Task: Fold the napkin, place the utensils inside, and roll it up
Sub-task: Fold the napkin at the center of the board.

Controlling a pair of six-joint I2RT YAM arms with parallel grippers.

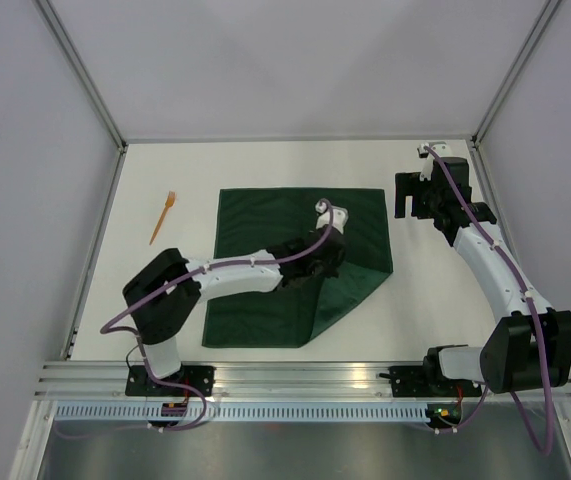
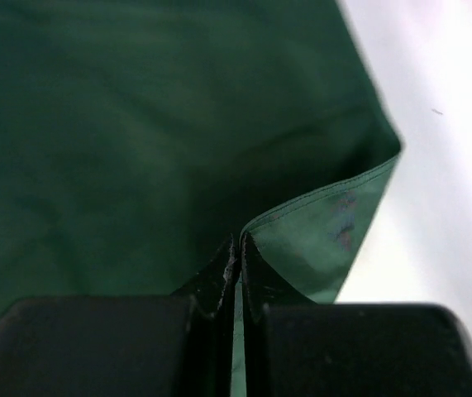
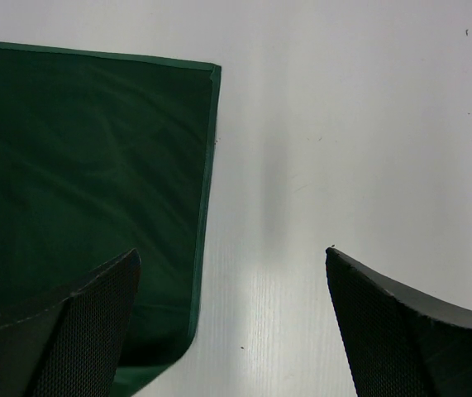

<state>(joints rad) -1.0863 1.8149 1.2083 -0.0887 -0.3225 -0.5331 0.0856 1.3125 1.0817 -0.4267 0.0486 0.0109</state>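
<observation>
Green fabric takes up the middle of the white worktop (image 1: 415, 310). The dark green square cloth napkin (image 1: 265, 310) lies flat except at its lower right. There the corner is turned up and over toward the centre, leaving a slanted edge.

The left gripper (image 2: 237, 252) is clamped on that hemmed corner and sits above the middle right of the cloth. In the left wrist view the hem runs straight into its closed tips, and the loop of the fold shows at the right of the frame.

To fold cleanly, I judge the pinched corner should travel low and straight toward the upper left. It should be just taut enough that the bottom layer does not drag, and lowered onto the matching hems before it is let go.

The right gripper (image 3: 231, 256) is wide open over bare worktop in the upper right of the overhead view. It is just beside the napkin's right hem and touches nothing; it could pin the cloth if it slides.

A thin orange plastic fork (image 1: 162, 217) lies at the upper left, apart from the napkin.
</observation>
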